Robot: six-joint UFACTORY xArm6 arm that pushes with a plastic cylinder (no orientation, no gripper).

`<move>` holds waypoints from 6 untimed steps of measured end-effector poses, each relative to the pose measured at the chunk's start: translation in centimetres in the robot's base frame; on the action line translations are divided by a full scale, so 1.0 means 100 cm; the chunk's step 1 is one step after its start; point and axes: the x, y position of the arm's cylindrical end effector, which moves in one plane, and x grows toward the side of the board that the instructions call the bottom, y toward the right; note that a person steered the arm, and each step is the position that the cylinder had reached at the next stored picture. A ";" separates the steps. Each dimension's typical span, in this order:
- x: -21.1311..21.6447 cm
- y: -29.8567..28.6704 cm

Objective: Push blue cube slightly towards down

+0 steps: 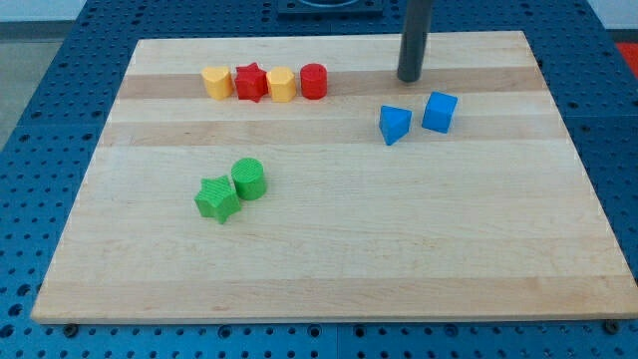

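The blue cube (439,111) sits on the wooden board at the view's upper right. A blue triangular block (395,124) lies just to its left, apart from it. My tip (410,78) is on the board above both blue blocks, up and to the left of the cube, with a small gap between them. It touches no block.
A row at the upper left holds a yellow block (215,82), a red star (250,82), a yellow hexagonal block and a red cylinder (314,81). A green star (216,197) and green cylinder (248,178) lie at left centre. The board's top edge (329,39) is close behind my tip.
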 end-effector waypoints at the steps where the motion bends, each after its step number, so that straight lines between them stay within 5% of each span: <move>1: 0.003 0.016; 6: 0.003 0.034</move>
